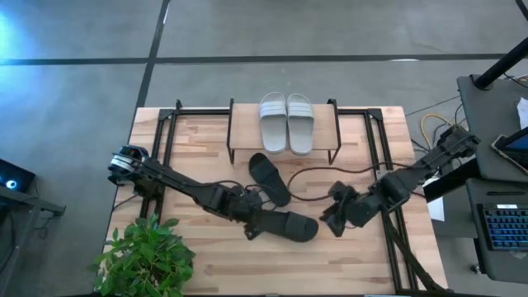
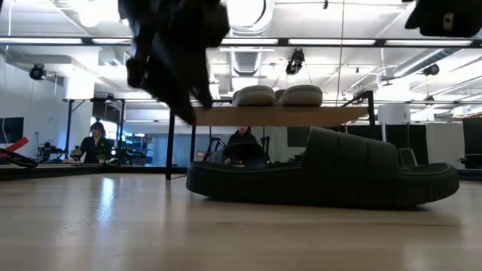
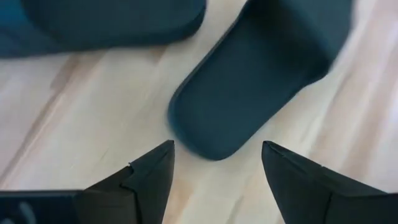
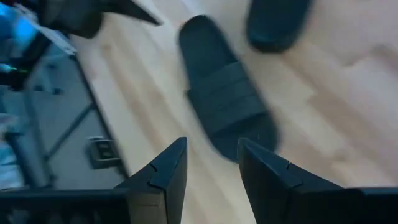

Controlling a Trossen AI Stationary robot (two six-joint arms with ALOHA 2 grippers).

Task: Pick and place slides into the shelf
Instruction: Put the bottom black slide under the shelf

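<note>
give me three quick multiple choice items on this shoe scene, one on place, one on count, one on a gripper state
1. Where is the light grey pair of slides?
A. on the shelf
B. beside the plant
C. held by the right gripper

2. How many black slides lie on the tabletop?
A. one
B. two
C. four

3. How do the left gripper's jaws stand?
A. shut on a slide
B. open, holding nothing
C. out of view

Answers:
1. A, the high view shows both grey slides side by side on the shelf plank.
2. B, one black slide lies near the shelf front, the other black slide nearer the table's front edge.
3. B, the left wrist view shows spread jaws with a slide's end ahead of them, ungripped.
</note>
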